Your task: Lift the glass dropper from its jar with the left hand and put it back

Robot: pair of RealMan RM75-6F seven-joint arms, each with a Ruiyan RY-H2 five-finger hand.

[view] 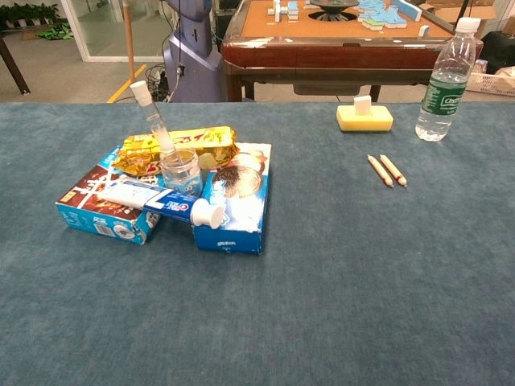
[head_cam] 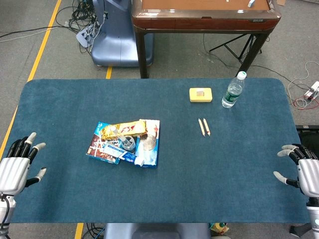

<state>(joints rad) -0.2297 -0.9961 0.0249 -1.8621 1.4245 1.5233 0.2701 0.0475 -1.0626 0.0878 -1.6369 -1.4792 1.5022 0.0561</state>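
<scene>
Now the left hand [head_cam: 14, 168] has its fingers spread, holding nothing. The dropper [view: 153, 116] stands tilted in its jar [view: 179, 171], well apart from those fingers. The right hand [head_cam: 305, 168] is spread too.

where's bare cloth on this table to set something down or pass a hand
Free: the wide blue cloth along the near edge, and the strip between the pile of snack boxes and the two pencils. Also bare between the boxes and the left hand. Crowded: the pile around the glass jar holding the dropper.
</scene>
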